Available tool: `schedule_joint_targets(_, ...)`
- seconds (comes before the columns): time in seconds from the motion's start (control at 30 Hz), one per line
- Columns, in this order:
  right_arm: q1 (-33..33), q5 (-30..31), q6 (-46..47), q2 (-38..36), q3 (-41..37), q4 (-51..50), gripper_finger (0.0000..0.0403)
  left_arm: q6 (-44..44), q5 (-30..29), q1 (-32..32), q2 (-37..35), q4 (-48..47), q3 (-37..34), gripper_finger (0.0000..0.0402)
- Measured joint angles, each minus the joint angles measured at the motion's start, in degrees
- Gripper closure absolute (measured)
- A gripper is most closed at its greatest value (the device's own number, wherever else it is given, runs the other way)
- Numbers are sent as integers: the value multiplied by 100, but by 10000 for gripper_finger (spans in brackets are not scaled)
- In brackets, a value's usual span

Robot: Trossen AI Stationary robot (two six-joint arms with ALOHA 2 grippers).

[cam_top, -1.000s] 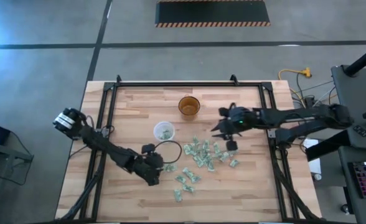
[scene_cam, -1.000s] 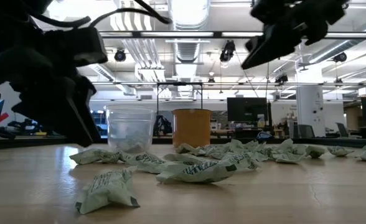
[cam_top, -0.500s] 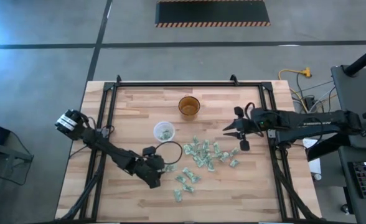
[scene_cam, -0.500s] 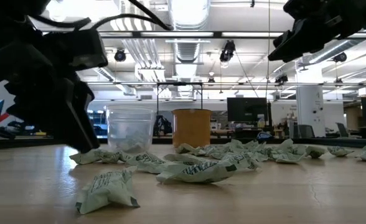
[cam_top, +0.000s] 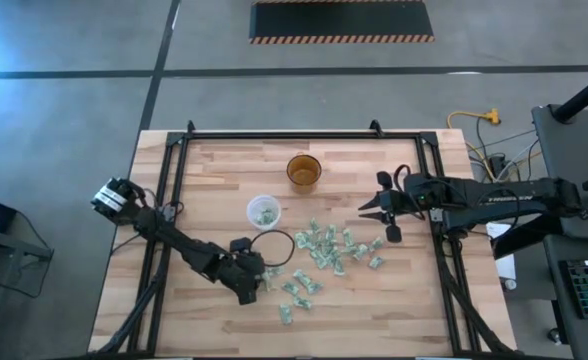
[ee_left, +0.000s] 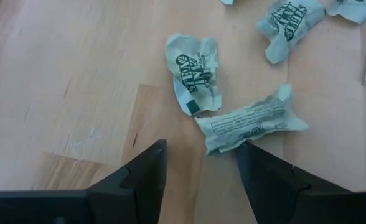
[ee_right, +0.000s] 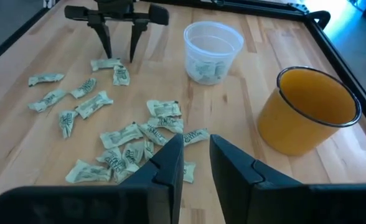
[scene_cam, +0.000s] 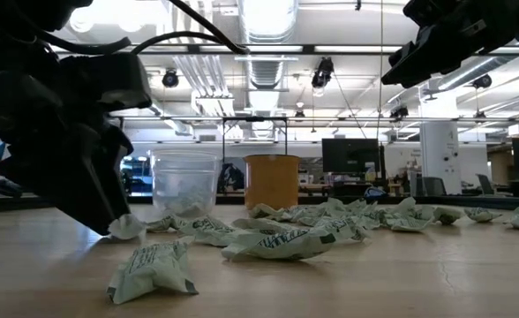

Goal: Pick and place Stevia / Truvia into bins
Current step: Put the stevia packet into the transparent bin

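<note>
Left gripper [ee_left: 198, 171] open, empty, straddling crumpled sachet [ee_left: 251, 123]: light, soft paper; you pinch across middle. Right gripper [cam_top: 377, 212] open, idle.

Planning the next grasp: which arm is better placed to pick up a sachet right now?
Left. Its tool is open and low over the table, beside two sachets. The right tool hangs high at the pile's far edge.

Lab: ceiling ducts [scene_cam: 268, 62], monitors [scene_cam: 350, 156], hazard-striped floor mat [cam_top: 341, 21].
</note>
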Motion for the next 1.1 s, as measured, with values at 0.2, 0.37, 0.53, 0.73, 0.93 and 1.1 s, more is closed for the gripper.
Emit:
schedule_joint_targets(0.2, 0, -2, -9, 2, 0, -2, 330, 378, 54, -11, -7, 29, -12, 242)
schedule_joint_targets(0.37, 0, -2, -13, 4, 0, -2, 334, 700, 59, -26, 11, 52, -12, 245)
schedule_joint_targets(0.53, 0, -4, -13, 4, 0, -1, 339, 901, 55, -33, 13, 75, -12, 245)
schedule_joint_targets(0.73, 0, -4, -13, 4, 0, -2, 338, 1193, 60, -103, 7, 141, -4, 245)
schedule_joint_targets(0.93, 0, -6, -13, 7, 0, 0, 339, 1581, 124, -186, 7, 496, 12, 245)
schedule_joint_targets(1.1, 0, -7, -13, 7, 0, 0, 338, 1739, 46, -197, 7, 554, 14, 245)
